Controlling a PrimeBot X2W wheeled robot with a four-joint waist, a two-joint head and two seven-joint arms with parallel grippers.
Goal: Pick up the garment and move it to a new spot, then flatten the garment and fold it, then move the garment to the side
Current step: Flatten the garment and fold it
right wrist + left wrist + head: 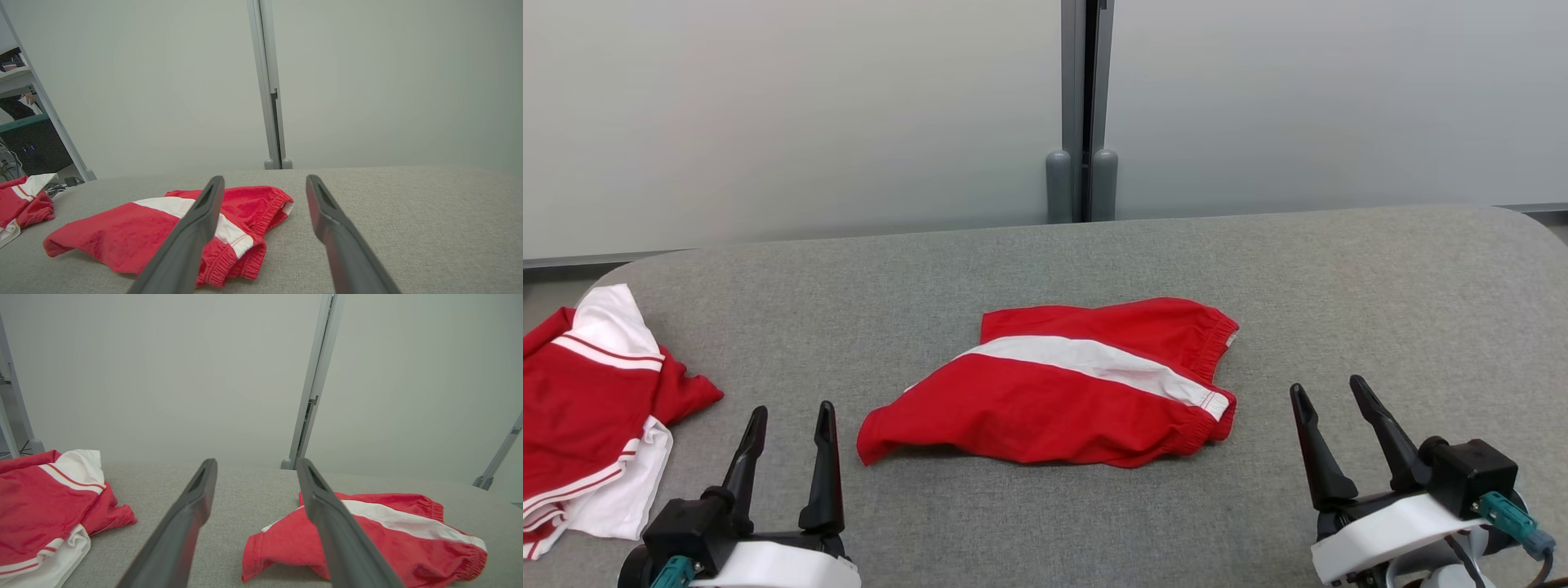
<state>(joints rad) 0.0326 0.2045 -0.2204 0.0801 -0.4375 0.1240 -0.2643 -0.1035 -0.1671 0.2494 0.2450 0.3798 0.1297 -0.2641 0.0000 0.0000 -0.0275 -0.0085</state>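
While the grippers hang idle: your left gripper (pixel 793 407), lower left of the head view, and right gripper (pixel 1325 384), lower right, both stand spread and empty, clear of the cloth.
Shorts (pixel 1045 408): red with a white stripe (pixel 1086 359), rumpled at mid-frame on the grey table (pixel 1380 286), between the two grippers and touching neither.
Layers: the cloth looks doubled over. Pinch deep and you likely take both layers, so it will not open flat.
Waistband (pixel 1213 429): the gathered elastic at the right end is bulky, so a shallow pinch there may slip as you lift.
Leg hem (pixel 870 445): this lower-left corner curls off the table. Lift one side alone and the rest may drag and bunch.
Shirt (pixel 588 408): a second red-and-white garment lies at the left edge. Set the shorts too far left and they may overlap it, or your left gripper may seize the wrong cloth.
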